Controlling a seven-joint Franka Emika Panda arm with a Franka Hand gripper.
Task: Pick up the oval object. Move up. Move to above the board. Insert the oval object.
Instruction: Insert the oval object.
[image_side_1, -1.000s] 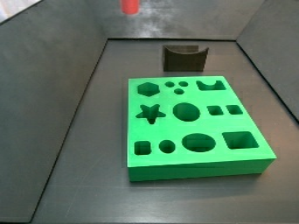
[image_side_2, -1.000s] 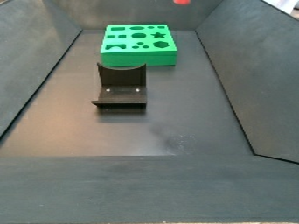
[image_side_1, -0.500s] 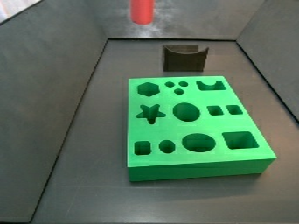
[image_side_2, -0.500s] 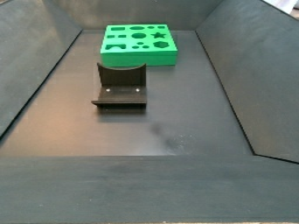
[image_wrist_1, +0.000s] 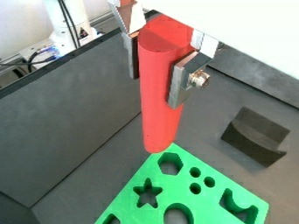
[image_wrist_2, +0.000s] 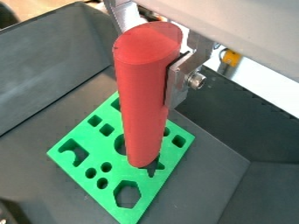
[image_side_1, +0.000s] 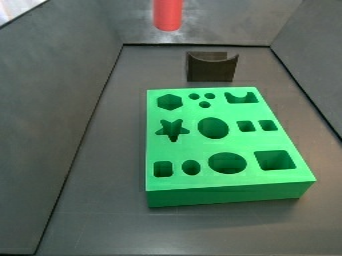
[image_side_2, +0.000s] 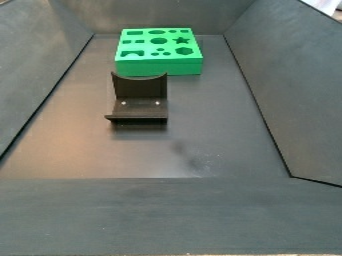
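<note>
**A:** Further along than a second before, was it? The peg (image_side_1: 167, 14) showed only as a stub at the top edge of a side view then; by this moment more of it hung in frame, over the floor behind the board's far left corner. Nothing else had shifted.

**B:** Agreed. Biggest thing first: the board (image_side_1: 222, 148), a thick green slab lying flat on the dark floor, with the fixture (image_side_1: 211, 66) just behind it in that side view and in front of it in the other (image_side_2: 138, 99).

**A:** Anything in the board's holes?

**B:** No. Star, hexagon, circles, ovals, squares: every one that showed was empty. The fixture held nothing either.

**A:** And the peg itself?

**B:** Upright, well above the board, not yet over any hole as far as I could judge. In both wrist views it looked smooth, rigid and probably light (image_wrist_1: 160, 87). A glossy surface like that could slip, so a hold high on the shaft was sensible, leaving the lower end free to enter.

**A:** The claw?

**B:** The claw (image_wrist_2: 149, 54) was clamped on the peg's upper part, silver fingers (image_wrist_1: 184, 77) pressed flat against its sides.
</note>
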